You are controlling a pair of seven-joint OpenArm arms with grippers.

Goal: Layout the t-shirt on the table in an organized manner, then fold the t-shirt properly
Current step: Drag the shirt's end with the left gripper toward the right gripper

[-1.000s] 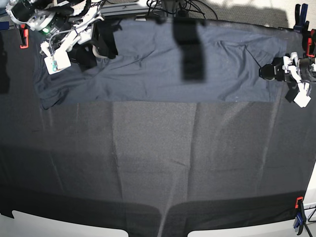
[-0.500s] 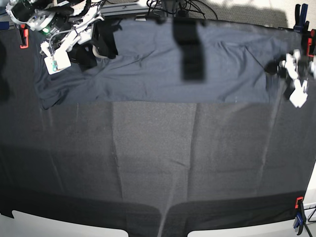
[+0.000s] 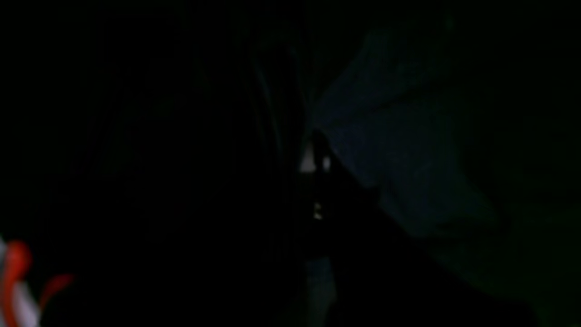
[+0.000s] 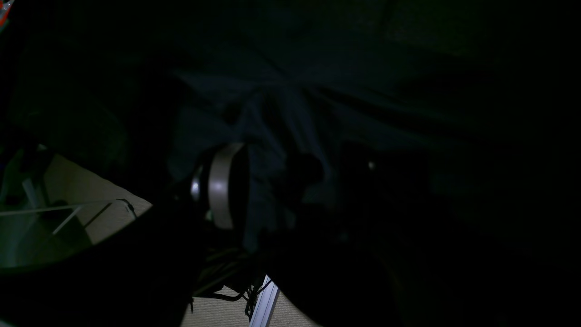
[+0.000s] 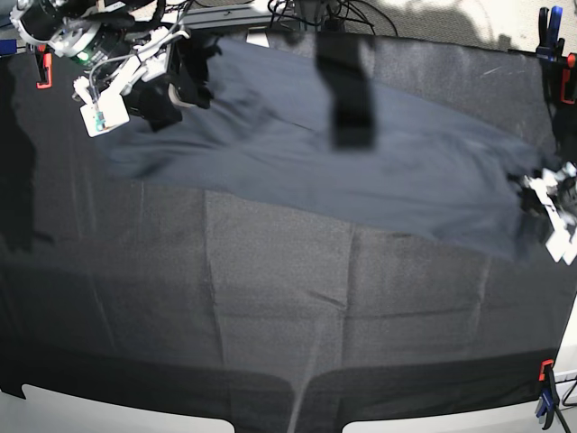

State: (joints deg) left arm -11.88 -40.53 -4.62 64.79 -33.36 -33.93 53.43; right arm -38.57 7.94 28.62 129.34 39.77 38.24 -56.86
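"Across the far half of the table (image 5: 279, 311), what is seen?"

"The shirt (image 5: 361, 171), stretched long from left to right. Its right end is set nearer than its left, so the whole length is slanted."

"And at that right end?"

"Cloth is pinched by the left gripper (image 3: 317, 156), its fingers drawn narrow, with creases gathered at the tips. That end is blurred in the base view."

"What of the right gripper (image 4: 302, 181)?"

"Its fingers are held wide over the shirt's left part, where folds are bunched. Whether the cloth is touched cannot be told."

"Any clamps?"

"One clamp (image 5: 43, 68) is seen far left, another (image 5: 546, 388) near right."
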